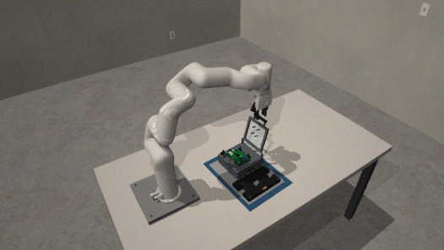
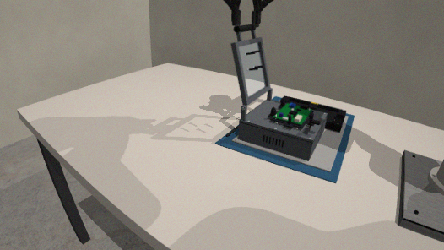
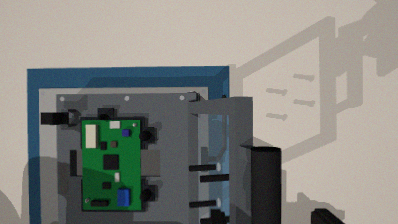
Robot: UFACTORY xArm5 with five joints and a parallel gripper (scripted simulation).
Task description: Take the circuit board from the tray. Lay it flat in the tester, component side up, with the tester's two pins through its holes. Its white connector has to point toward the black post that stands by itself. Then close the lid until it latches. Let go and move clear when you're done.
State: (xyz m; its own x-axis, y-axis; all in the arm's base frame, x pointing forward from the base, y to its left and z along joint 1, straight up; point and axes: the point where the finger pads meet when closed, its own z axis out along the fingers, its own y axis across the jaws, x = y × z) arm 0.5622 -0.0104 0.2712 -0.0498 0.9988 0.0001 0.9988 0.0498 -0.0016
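The green circuit board [image 1: 237, 156] lies flat in the grey tester [image 1: 240, 166], component side up; it also shows in the side view [image 2: 292, 113] and the wrist view [image 3: 111, 165]. Its white connector [image 3: 90, 136] sits at the board end nearest a lone black post [image 3: 54, 118]. The tester's lid [image 2: 251, 69] stands open, nearly upright, with its dark handle [image 2: 245, 29] on top. My gripper [image 2: 245, 19] is half open just above the lid, its fingers on either side of the handle and not clamped on it.
The empty black tray [image 1: 257, 182] sits next to the tester on a blue-edged mat [image 2: 295, 162]. The arm's base plate [image 1: 164, 198] is at the table's near left. The table edge lies beyond the lid.
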